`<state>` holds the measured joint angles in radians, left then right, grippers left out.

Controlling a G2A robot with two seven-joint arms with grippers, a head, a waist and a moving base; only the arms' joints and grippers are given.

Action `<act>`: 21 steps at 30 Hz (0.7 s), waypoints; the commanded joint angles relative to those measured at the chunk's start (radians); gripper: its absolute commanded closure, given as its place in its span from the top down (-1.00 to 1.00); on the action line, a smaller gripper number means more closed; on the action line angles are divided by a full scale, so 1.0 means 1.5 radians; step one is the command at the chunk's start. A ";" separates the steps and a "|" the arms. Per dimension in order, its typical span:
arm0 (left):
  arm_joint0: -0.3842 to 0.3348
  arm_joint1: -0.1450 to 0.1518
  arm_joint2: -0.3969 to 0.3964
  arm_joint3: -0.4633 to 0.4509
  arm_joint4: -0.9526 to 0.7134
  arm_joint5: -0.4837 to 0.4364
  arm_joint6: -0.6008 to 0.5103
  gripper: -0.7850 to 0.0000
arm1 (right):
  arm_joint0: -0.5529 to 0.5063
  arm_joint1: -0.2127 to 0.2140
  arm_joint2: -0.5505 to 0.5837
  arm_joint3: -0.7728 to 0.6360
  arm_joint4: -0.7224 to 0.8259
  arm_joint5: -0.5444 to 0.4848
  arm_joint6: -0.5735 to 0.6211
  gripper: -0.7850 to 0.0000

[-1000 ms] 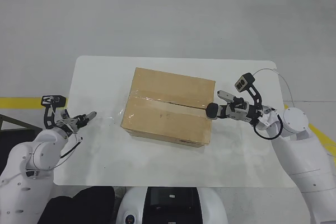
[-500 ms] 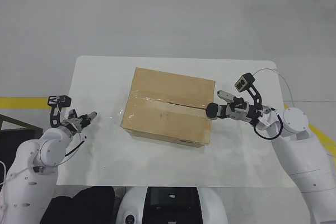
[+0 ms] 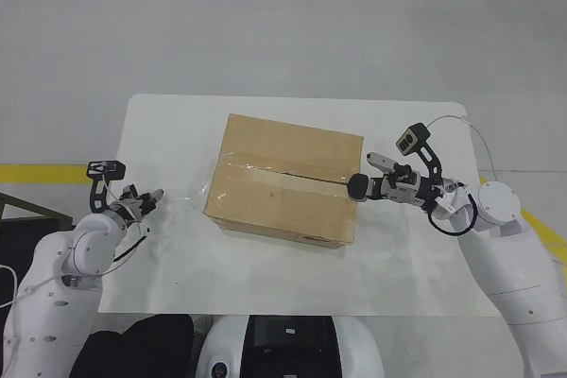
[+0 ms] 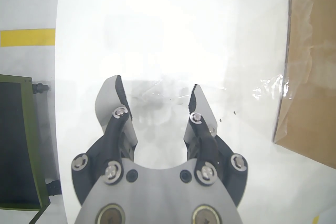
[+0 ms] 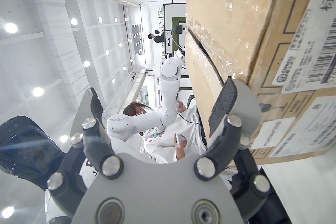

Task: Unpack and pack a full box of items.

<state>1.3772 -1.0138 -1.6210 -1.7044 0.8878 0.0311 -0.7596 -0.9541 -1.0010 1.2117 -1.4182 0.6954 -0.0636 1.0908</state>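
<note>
A closed brown cardboard box stands in the middle of the white table, its top seam covered with clear tape. My right gripper is at the box's right end at seam height. In the right wrist view this gripper is open, one finger lying against the box at its top edge. My left gripper hovers over the table left of the box. It is open, above a crumpled bit of clear film. A loose clear tape end hangs off the box's left side.
Printed labels cover the box's right end face. A dark, green-framed object stands beyond the table's left edge, near a yellow floor line. Bare table lies in front of and behind the box.
My left arm has shifted slightly toward the box, its gripper starting to close. The right arm and the box have not moved.
</note>
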 commanded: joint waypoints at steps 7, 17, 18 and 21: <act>-0.007 0.000 0.005 0.008 0.007 -0.004 -0.004 -0.02 | 0.000 0.000 0.000 0.000 0.000 0.000 0.000 1.00; -0.001 -0.001 0.002 -0.002 0.017 0.006 0.007 0.00 | 0.000 0.000 0.000 0.000 0.000 0.000 0.000 1.00; 0.000 -0.001 0.001 -0.002 0.017 0.007 0.006 0.01 | 0.000 0.000 0.000 0.000 0.000 0.000 0.000 1.00; -0.004 -0.001 0.003 0.005 0.020 0.009 0.001 0.13 | 0.000 0.000 0.000 0.000 0.000 0.000 0.000 1.00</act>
<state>1.3742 -1.0156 -1.6191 -1.7006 0.9158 0.0440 -0.7559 -0.9541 -1.0010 1.2117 -1.4182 0.6954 -0.0636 1.0908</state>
